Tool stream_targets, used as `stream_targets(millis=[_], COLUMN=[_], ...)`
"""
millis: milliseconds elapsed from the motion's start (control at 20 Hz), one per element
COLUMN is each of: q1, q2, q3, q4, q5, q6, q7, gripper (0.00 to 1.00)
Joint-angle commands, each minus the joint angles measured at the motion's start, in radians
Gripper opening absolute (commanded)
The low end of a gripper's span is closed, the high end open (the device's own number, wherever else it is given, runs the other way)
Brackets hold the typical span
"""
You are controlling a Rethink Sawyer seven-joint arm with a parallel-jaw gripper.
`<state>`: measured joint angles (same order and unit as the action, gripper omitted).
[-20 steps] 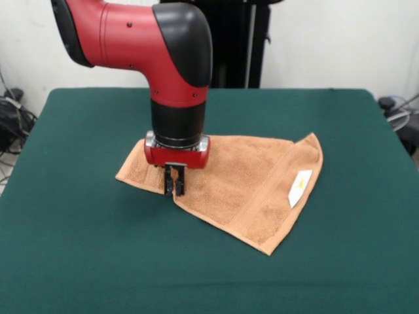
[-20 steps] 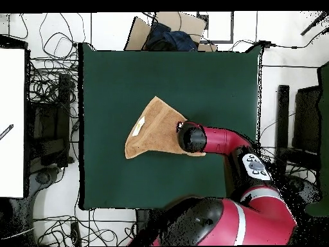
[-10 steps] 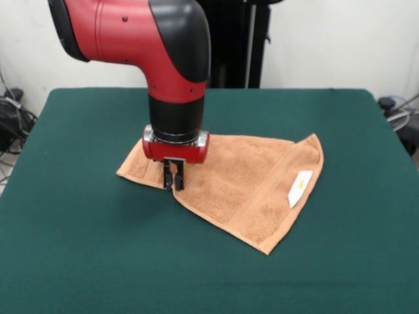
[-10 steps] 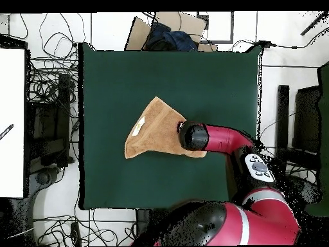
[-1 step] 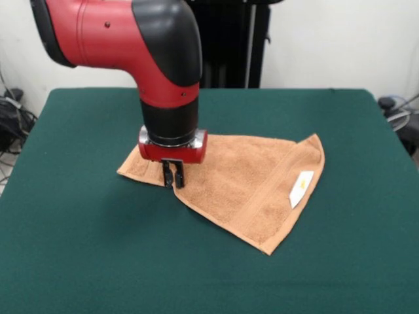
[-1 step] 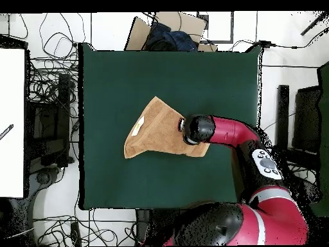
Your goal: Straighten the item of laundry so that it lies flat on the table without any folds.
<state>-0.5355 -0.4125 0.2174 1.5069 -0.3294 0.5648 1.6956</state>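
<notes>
An orange-tan towel, the item of laundry [image 5: 252,180] [image 6: 156,132], lies folded into a rough triangle on the dark green table [image 5: 78,248] [image 6: 122,71]. A white label [image 5: 300,188] shows near its right corner in the front view. My gripper [image 5: 173,178] points straight down over the towel's left front edge, fingers pinched together on a fold of the cloth. In the overhead view the arm's wrist [image 6: 195,128] covers the gripper and the towel's right corner.
Cables [image 6: 48,90] and equipment lie on the floor around the table. A cardboard box [image 6: 168,29] with dark cloth sits beyond the table's top edge in the overhead view. A white board [image 6: 11,122] stands at the left.
The gripper has risen slightly in the front view, the towel lying much as before. In the overhead view the wrist moved up and to the right.
</notes>
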Motion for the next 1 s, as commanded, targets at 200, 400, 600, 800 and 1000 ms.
stream_targets(millis=[200, 400, 600, 800, 1000], q1=[-0.031, -0.03, -0.015, -0.014, -0.031], q2=[0.038, 0.03, 0.027, 0.014, 0.017], q3=[0.211, 0.226, 0.219, 0.23, 0.255], q4=[-0.149, -0.174, -0.211, -0.225, -0.22], q5=[-0.013, -0.02, -0.021, -0.023, -0.024], q6=[0.11, 0.143, 0.195, 0.232, 0.236], q7=[-0.202, -0.196, -0.179, -0.189, -0.204], gripper=[0.0, 0.0, 0.0, 0.0, 0.0])
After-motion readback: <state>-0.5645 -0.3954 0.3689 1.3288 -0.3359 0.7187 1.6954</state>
